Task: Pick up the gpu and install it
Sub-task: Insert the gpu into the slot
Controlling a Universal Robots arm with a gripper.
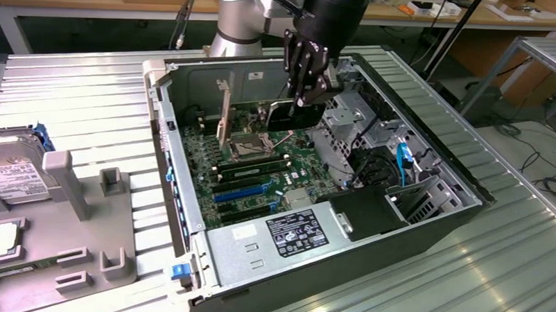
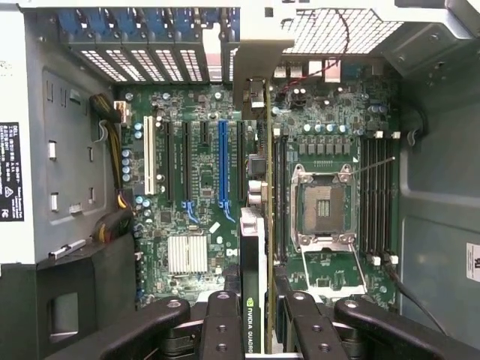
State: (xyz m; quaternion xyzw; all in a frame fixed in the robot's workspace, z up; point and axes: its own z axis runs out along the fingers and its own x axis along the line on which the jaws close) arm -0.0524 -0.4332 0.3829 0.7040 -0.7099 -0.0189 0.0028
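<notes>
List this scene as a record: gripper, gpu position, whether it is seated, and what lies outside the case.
gripper: shut on the gpu
gpu position: on edge, inside the case, over the motherboard
gpu seated: no
outside the case: hard drive, at the exterior view's left

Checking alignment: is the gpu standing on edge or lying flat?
On edge. The gripper clamps the gpu vertically; the wrist view sees its thin edge, running parallel to the motherboard slots.
</notes>
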